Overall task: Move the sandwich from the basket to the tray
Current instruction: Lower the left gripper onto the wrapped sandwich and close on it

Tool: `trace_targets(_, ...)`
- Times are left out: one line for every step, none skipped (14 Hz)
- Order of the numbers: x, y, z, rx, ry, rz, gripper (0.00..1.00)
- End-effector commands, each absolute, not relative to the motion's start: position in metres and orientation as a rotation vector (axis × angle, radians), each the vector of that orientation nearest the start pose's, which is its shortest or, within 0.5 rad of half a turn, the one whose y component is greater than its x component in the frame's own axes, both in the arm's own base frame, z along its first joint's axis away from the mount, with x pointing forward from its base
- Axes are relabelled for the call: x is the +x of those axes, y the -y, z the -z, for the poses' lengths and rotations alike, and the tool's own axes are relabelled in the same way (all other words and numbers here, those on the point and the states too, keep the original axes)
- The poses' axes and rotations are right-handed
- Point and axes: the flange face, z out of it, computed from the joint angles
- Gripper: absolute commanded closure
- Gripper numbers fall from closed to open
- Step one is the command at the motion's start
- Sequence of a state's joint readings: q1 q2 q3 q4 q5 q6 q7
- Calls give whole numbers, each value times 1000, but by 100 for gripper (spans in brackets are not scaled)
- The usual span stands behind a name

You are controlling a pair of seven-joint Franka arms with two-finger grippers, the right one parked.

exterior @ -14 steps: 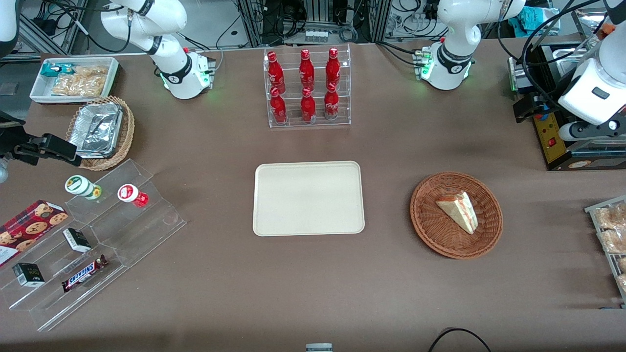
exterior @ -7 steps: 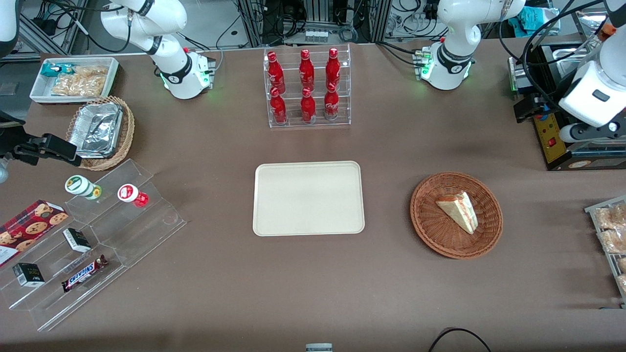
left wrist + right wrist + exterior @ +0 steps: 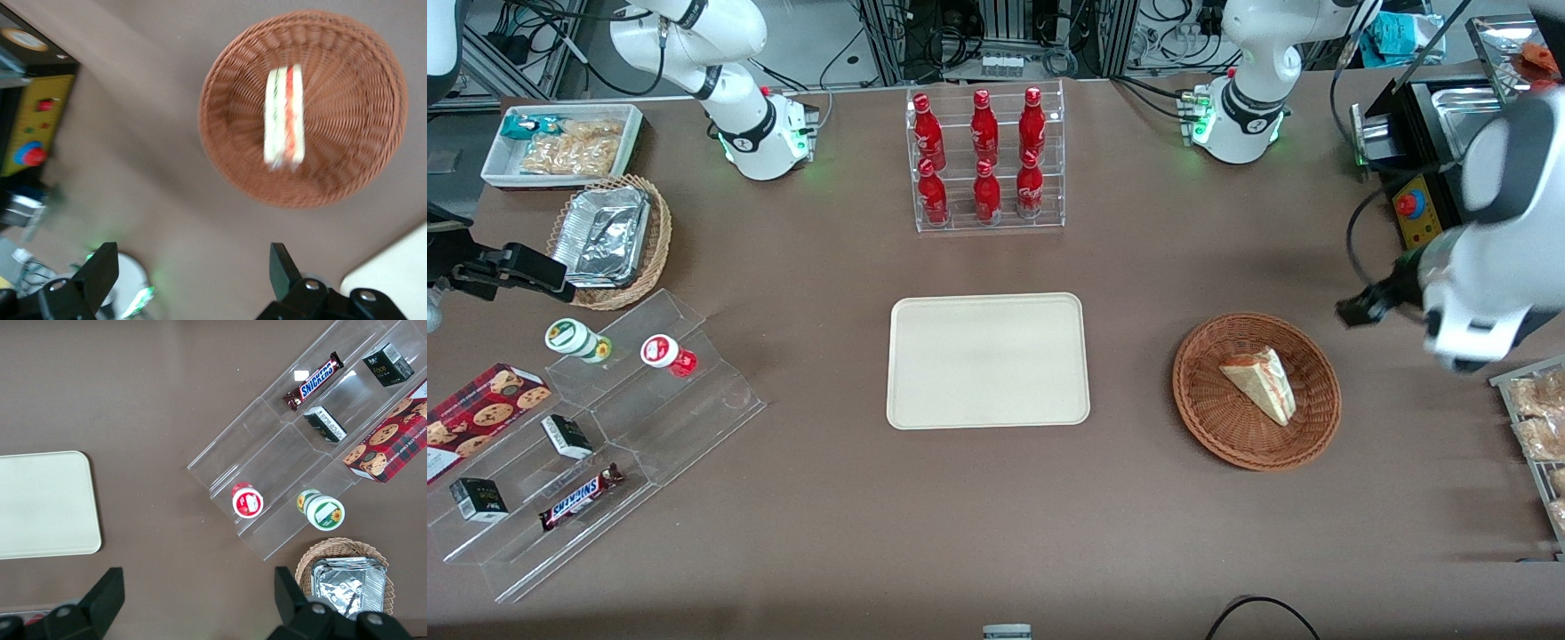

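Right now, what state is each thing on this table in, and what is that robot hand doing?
Triangular clear-wrapped sandwich: lying in the basket, untouched.
Round brown wicker basket: on the table, holding only the sandwich.
Flat cream-beige rectangular tray: bare, nothing on it.
Left gripper: open, holding nothing, hovering above the table beside the basket.
Six red bottles: upright in their clear rack.

A robotics lab: aluminium framing [image 3: 889,36], tangled cables [image 3: 1049,44], mock shop table [image 3: 827,533].
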State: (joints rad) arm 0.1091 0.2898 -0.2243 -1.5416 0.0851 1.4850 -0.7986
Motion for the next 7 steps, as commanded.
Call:
trace_targets(612, 56, -415, -2771, 1047, -383, 0)
trace_targets(613, 58, -394, -2786, 1065, -345, 0)
trace_targets(618, 62, -370, -2781, 1117, -323, 0)
trace_targets(621, 72, -354, -2776, 1150, -309, 0)
trace_targets(618, 74, -338, -2773, 1152, -315, 0)
trace_targets(613, 76, -322, -2780, 1155, -301, 0)
trace_targets(607, 78, -306, -2790, 1156, -288, 0)
